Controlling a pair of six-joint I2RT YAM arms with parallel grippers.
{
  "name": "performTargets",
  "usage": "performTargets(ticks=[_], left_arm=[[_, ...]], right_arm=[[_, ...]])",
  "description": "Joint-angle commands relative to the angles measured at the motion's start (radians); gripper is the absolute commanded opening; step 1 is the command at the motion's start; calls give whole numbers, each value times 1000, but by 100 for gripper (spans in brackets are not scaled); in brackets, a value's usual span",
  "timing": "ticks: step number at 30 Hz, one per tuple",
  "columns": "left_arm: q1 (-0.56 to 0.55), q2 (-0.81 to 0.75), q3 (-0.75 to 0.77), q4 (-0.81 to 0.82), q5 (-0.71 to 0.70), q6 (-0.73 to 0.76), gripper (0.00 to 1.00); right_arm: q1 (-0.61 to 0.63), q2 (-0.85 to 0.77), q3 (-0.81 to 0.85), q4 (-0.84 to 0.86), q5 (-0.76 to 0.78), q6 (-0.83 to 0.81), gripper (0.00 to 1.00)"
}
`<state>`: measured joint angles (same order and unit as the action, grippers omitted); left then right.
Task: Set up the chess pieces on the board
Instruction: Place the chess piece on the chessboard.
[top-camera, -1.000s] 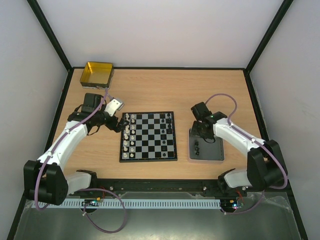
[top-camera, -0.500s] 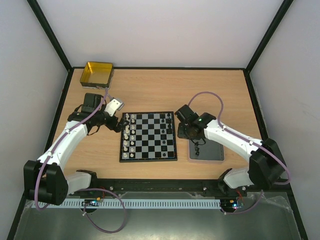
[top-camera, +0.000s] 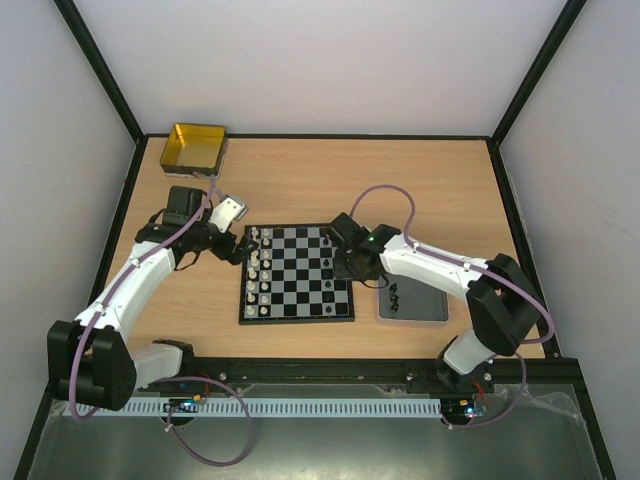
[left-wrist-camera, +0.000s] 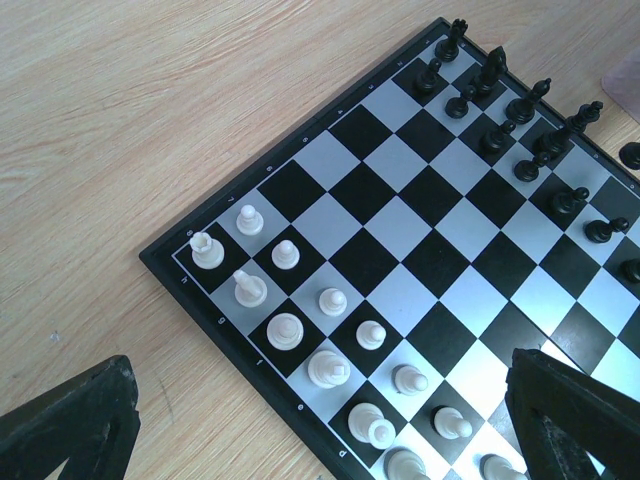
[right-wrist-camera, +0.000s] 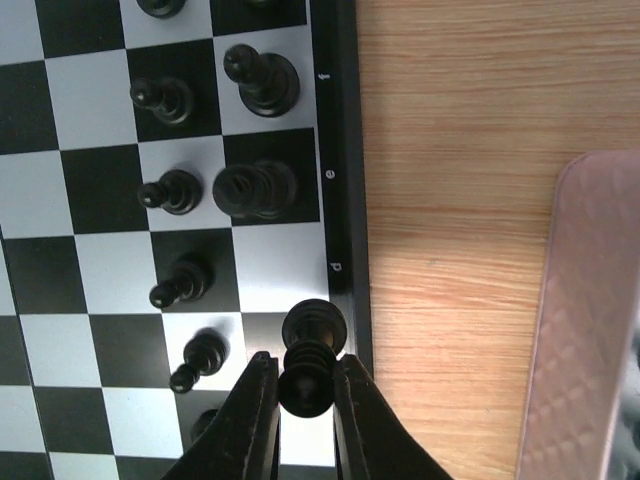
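The board (top-camera: 296, 272) lies mid-table between the arms. White chess pieces (left-wrist-camera: 285, 330) fill its left two columns, and black chess pieces (right-wrist-camera: 255, 188) stand along its right side. My right gripper (right-wrist-camera: 306, 400) is shut on a black piece (right-wrist-camera: 308, 372) and holds it upright over a square at the board's right edge; it also shows in the top view (top-camera: 345, 264). My left gripper (left-wrist-camera: 320, 410) is open and empty above the white rows, hovering at the board's left edge (top-camera: 232, 252).
A dark grey flat tray (top-camera: 425, 305) lies right of the board with a few black pieces (top-camera: 396, 294) on it; its edge shows in the right wrist view (right-wrist-camera: 585, 330). A yellow tin (top-camera: 195, 147) stands at the back left.
My right arm has swung left from the grey tray to the board's right edge, carrying the black piece. The left arm has not moved.
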<state>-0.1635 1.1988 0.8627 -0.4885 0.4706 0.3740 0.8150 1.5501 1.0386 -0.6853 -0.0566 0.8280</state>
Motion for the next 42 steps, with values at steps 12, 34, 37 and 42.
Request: performTargets(ticks=[12, 34, 37, 42], left_arm=[[-5, -5, -14, 1, 9, 3, 99], [-5, -7, -11, -2, 14, 6, 99], [-5, -8, -11, -3, 15, 5, 99], [-5, -9, -12, -2, 15, 5, 99]], right_arm=[[9, 95, 63, 54, -11, 8, 11], [9, 126, 87, 61, -14, 2, 15], [9, 125, 86, 56, -11, 0, 15], [9, 121, 81, 48, -6, -3, 15]])
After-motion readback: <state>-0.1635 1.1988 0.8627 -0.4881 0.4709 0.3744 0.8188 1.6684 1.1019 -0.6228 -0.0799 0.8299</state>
